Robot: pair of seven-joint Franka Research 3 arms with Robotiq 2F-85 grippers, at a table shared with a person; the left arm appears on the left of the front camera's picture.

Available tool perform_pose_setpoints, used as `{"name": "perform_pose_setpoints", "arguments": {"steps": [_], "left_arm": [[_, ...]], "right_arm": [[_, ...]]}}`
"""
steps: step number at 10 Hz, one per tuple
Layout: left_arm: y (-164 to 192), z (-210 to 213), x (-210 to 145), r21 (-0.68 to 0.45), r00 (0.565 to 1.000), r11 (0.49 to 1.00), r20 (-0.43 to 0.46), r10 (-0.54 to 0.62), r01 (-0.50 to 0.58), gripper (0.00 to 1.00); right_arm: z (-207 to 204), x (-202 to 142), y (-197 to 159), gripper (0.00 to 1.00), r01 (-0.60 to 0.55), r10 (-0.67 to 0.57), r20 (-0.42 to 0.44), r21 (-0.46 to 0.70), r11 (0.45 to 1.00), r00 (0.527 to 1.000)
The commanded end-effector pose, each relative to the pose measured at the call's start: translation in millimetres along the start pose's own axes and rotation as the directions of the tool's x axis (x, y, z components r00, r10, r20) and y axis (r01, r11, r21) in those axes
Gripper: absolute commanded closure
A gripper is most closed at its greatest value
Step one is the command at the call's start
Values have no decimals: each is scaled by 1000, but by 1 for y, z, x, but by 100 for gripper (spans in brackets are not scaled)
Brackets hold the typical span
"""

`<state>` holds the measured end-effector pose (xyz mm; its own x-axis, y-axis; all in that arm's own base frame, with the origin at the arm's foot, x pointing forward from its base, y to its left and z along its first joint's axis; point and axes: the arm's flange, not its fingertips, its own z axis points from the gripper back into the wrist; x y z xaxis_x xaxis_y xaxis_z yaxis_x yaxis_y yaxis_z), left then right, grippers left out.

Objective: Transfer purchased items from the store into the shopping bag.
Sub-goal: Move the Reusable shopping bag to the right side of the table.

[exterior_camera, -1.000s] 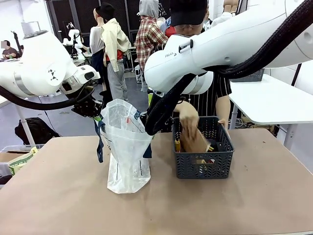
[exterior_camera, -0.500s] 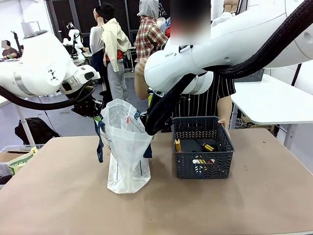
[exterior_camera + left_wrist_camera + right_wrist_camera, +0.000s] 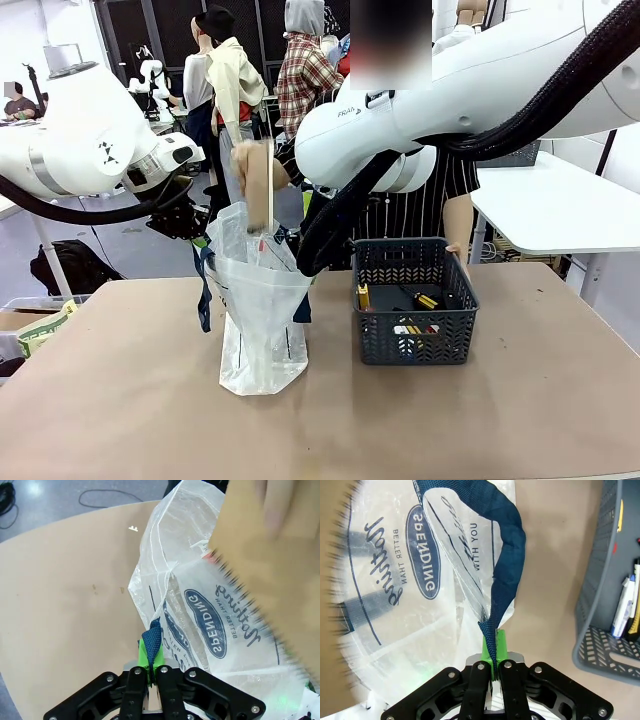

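Looking across from the front, I see one brown surface (image 3: 120, 410) in a busy room with a grey floor and a white table (image 3: 560, 210) off to my right. One shopping bag (image 3: 262, 330) stands upright left of the middle, its mouth spread between my two arms. One dark grey basket (image 3: 415, 335) sits near it on my right, not touching it. Several purchased items (image 3: 425, 302) lie inside, yellow, red and dark; I cannot count them. The person's hand (image 3: 252, 168) is above the bag's mouth. My right arm (image 3: 450, 100) crosses in front of the person and hides much of their body.

From my left wrist, my left pincer (image 3: 152, 669) is closed narrow on one navy strap handle (image 3: 153, 639), green pads either side. One flat tan item (image 3: 280, 590), blurred, sits at the bag's mouth with the person's fingertip (image 3: 277, 505) on it, covering part of the bag's blue print.

From my right wrist, my right pincer (image 3: 494, 667) clamps the second strap handle (image 3: 510, 540). The basket lies to the right, a white-and-blue marker pen and yellow bits leaning inside. A tan blur covers the left edge.
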<state>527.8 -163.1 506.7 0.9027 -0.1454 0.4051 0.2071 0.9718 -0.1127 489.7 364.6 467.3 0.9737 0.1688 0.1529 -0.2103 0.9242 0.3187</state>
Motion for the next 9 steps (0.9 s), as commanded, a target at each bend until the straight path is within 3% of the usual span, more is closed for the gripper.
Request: {"name": "perform_pose_setpoints", "arguments": {"steps": [1,9], "left_arm": [[1,2,-2,2,1000,1000,-1,-1,1,100],[1,2,-2,2,1000,1000,-1,-1,1,100]], "right_arm": [[1,0,0,100,4,-4,3,7,1000,1000],[1,0,0,100,4,-4,3,7,1000,1000]]}}
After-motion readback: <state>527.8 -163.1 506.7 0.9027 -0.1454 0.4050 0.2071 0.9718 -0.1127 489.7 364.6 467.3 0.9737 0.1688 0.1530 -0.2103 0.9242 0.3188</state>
